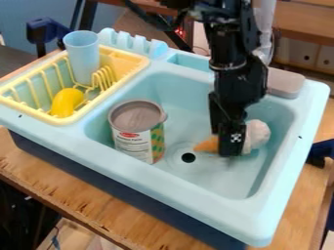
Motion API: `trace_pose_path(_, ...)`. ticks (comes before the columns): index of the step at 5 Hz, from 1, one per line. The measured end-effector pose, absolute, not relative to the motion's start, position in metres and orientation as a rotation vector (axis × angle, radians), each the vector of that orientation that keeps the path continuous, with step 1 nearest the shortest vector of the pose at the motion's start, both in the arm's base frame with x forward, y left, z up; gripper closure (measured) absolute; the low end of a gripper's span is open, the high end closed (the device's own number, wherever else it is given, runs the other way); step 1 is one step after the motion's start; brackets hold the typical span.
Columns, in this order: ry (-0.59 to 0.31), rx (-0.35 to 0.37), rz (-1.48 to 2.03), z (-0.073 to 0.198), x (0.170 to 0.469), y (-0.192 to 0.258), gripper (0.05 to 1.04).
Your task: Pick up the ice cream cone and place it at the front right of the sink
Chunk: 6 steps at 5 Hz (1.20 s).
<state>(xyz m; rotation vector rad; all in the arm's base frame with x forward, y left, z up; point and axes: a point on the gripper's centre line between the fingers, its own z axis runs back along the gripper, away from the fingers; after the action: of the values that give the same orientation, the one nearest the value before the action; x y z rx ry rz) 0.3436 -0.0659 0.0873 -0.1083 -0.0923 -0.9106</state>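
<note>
The black gripper (231,139) hangs down from the top edge into the right part of the light blue sink basin. Its lower end is in front of a toy ice cream cone (256,135) and covers the cone's middle. The cone lies on its side, orange tip pointing left and pale scoop to the right. Whether the gripper grasps it is not clear. Left of the drain hole, a large tin can (135,129) with a grey top and a white and green label stands in the basin.
On the sink's left side sits a yellow dish rack (77,117) with a light blue cup (83,54) and a yellow toy (66,101). A grey-brown block (285,83) lies on the back rim, right of the arm. The basin walls (285,146) rise around the gripper.
</note>
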Motion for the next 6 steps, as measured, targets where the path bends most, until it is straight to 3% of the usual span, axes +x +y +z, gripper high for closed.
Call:
trace_pose_path(1, -0.090, -0.135, -0.897, 0.084, 0.343, -0.069, 0.121)
trace_pose_path(2, -0.115, -0.163, -0.870, 0.083, 0.343, -0.068, 0.419)
trace_pose_path(3, -0.146, -0.250, -0.734, 0.085, 0.337, -0.056, 0.549)
trace_pose_path(5, -0.183, -0.263, -0.542, 0.111, 0.318, -0.056, 0.549)
trace_pose_path(6, -0.157, -0.260, -0.433, 0.114, 0.304, -0.057, 0.549)
